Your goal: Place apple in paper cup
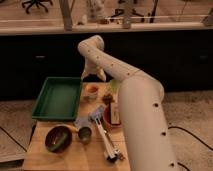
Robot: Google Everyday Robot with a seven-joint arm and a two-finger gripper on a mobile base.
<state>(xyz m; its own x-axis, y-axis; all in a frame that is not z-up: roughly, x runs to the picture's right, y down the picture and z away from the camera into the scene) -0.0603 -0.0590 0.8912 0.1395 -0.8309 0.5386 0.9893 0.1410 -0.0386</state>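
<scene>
The orange-red apple (91, 88) sits in the mouth of the short white paper cup (90, 95), which stands on the wooden table just right of the green tray. My gripper (93, 76) hangs just above the cup and apple, at the end of the white arm that arches over from the lower right. Its fingers are spread apart and hold nothing. The apple's lower part is hidden inside the cup.
A green tray (57, 97) lies at the left. A pale green cup (114, 85), a small brown lump (107, 98) and a terracotta bowl (111, 117) lie to the cup's right. A dark bowl (57, 139), a small metal cup (85, 134) and a long utensil (106, 142) are near the front.
</scene>
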